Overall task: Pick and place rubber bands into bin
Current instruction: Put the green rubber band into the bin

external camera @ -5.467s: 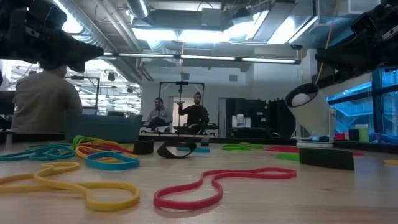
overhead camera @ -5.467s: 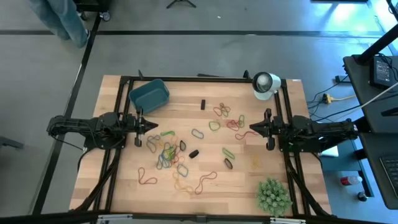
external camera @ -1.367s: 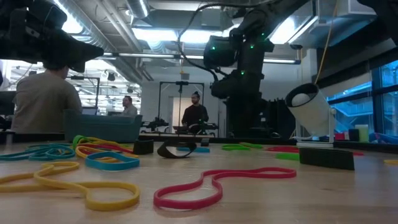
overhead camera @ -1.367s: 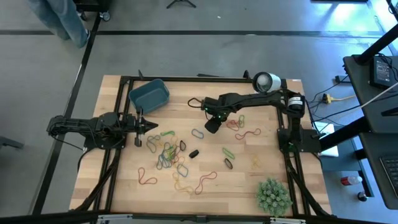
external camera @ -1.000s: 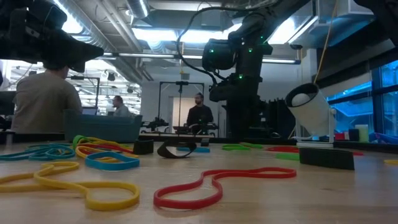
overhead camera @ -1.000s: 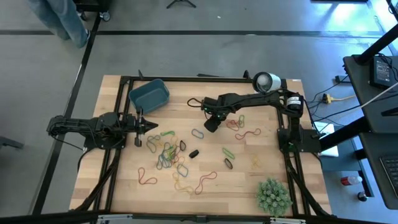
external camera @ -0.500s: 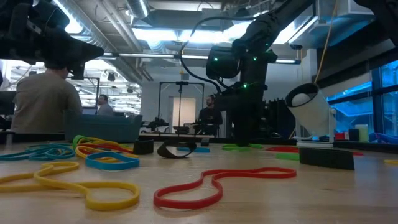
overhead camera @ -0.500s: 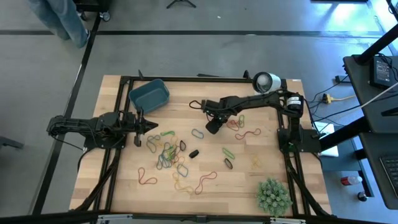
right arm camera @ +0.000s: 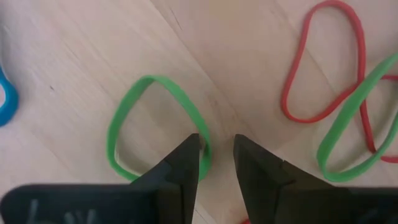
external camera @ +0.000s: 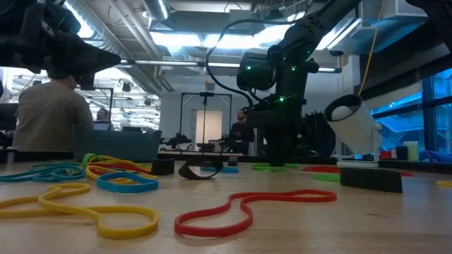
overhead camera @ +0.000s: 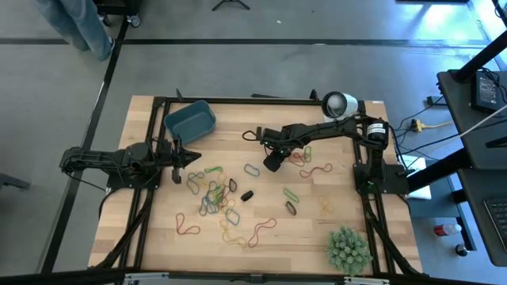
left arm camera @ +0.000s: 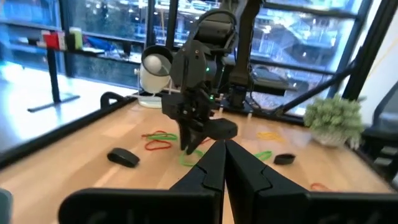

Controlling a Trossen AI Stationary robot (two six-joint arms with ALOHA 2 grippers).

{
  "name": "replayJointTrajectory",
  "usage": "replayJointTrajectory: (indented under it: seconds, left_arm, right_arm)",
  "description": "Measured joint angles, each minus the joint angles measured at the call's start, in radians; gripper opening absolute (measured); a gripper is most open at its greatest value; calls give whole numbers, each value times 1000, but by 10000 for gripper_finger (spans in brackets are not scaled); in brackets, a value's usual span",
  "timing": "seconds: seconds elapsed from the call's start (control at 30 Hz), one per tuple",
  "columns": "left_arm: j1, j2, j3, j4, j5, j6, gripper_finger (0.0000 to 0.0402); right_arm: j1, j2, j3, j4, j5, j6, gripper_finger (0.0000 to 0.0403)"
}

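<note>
The teal bin (overhead camera: 190, 121) sits far left, empty of bands. The left gripper (overhead camera: 195, 158) waits beside it, fingers together. The right gripper (right arm camera: 216, 155) has dropped over the last second onto a green rubber band (right arm camera: 152, 127), fingers apart, straddling its edge; pickup looks imminent.

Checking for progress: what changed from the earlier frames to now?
The right gripper swung out from the table's right edge and lowered over a green rubber band, fingers open astride it, nothing gripped. The left gripper, bin and other bands stayed put.
</note>
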Motion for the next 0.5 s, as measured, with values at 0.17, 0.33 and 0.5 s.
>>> replayJointTrajectory:
  seconds: [0.17, 0.33, 0.5]
  left_arm:
    - [0, 0, 0, 0, -30, -134, 7]
    - [0, 0, 0, 9, -120, -237, 29]
    - [0, 0, 0, 23, -156, -240, 84]
  right_arm:
    - [1, 1, -1, 3, -2, -7, 105]
    - [1, 3, -1, 5, -3, -4, 105]
    - [1, 3, -1, 7, -4, 4, 102]
